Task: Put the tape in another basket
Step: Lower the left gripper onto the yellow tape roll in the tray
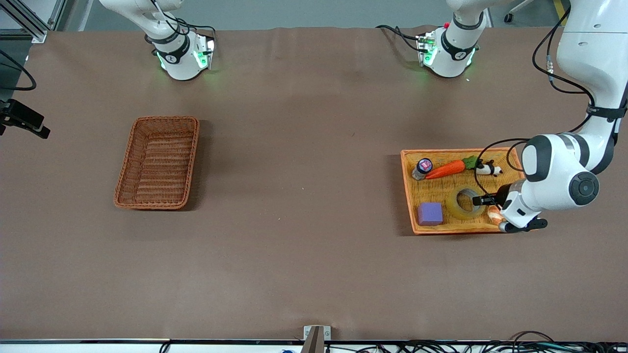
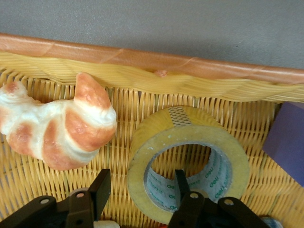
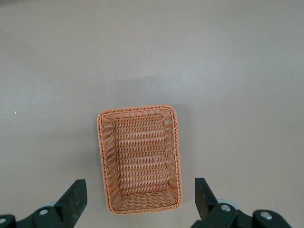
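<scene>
On the table (image 1: 304, 245), the basket (image 1: 158, 162) sits empty beneath the waiting right claw (image 3: 140, 202), spread wide. In the orange tray (image 1: 409, 196), the tape (image 1: 465, 202) lies flat; the left claw (image 2: 142, 190) straddles its wall, 1 finger (image 2: 183, 183) inside the core, apparently not yet closed.

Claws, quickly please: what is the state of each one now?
Left claw: open, its fingers astride the wall of the tape in the orange tray, not shut.
Right claw: open, holding nothing, high over the basket.

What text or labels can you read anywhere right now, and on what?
Tape: green print repeats on the inner core; it looks like "deli", not certain.
Small bottle in the orange tray: its cap carries a label too small to read.
Nothing else legible.
</scene>
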You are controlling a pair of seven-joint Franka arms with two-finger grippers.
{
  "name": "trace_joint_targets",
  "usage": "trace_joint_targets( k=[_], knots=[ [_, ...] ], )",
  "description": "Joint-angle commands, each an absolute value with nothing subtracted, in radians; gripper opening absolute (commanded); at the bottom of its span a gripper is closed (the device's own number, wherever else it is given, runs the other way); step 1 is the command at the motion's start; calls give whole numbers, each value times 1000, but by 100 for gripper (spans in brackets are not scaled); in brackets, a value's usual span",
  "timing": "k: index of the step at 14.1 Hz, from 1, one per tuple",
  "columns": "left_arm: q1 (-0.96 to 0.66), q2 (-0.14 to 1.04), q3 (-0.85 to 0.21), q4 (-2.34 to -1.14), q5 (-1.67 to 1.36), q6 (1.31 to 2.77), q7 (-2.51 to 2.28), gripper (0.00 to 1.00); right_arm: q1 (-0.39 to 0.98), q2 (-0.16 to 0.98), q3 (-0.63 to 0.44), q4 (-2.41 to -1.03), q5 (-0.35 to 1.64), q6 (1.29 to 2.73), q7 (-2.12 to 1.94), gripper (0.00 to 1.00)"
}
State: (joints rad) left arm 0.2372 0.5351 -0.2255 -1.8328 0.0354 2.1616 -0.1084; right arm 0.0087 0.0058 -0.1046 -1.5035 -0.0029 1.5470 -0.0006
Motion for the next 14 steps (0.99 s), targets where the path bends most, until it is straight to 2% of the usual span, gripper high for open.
trace_joint_targets(
  k=[1,3,5,6,7,9,10,12,14],
  knots=[
    [236,548,-225,-1824,84,2172,-127,62,0,11,-103,-1491,14,1539,5,100],
    [236,557,-225,-1825,89,2187,-137,62,0,11,-103,-1491,14,1539,5,100],
    [238,560,-225,-1825,89,2189,-137,57,0,11,-103,-1491,14,1539,5,100],
    [238,569,-227,-1824,89,2189,-137,51,0,11,-103,-1491,14,1539,5,100],
    [236,569,-227,-1825,89,2189,-138,40,0,11,-104,-1491,14,1539,5,100],
    [236,565,-227,-1822,87,2189,-140,6,0,11,-103,-1491,14,1539,5,100],
    [236,561,-227,-1819,87,2186,-140,0,0,11,-103,-1491,14,1539,5,100],
    [242,545,-229,-1793,89,2171,-132,0,0,11,-103,-1491,14,1539,5,100],
    [236,474,-233,-1760,89,2073,-137,0,0,11,-103,-1491,14,1539,5,100]
  ],
)
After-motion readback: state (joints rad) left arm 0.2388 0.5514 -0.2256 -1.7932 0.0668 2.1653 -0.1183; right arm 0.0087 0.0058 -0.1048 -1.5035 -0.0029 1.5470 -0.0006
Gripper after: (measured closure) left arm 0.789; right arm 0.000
